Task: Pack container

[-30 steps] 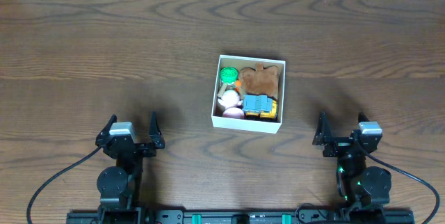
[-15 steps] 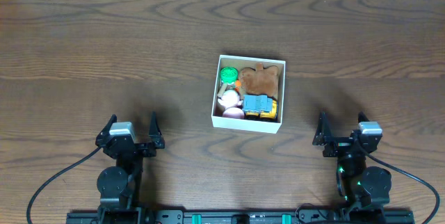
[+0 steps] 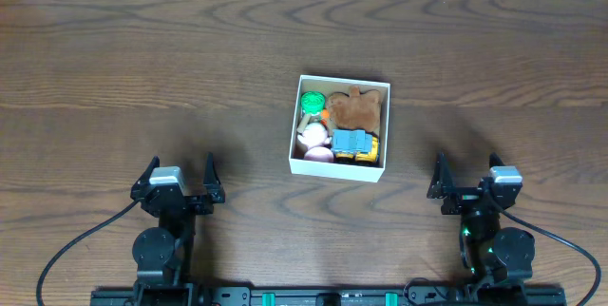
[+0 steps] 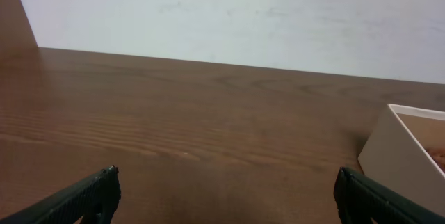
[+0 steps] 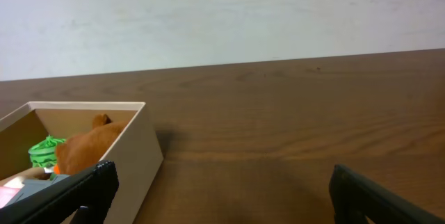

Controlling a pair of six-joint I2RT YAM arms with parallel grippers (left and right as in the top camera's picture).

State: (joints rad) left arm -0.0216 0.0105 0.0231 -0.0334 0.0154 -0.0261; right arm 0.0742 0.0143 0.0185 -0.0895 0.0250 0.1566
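Observation:
The container is a small square white box in the middle of the table. Inside it lie a brown plush toy, a green toy, a blue and yellow toy and pink and white toys. My left gripper is open and empty near the front edge, left of the box. My right gripper is open and empty near the front edge, right of the box. The box wall shows in the left wrist view. In the right wrist view the box shows the plush inside.
The brown wooden table reaches a white wall at the back. Black cables run from both arm bases at the front edge.

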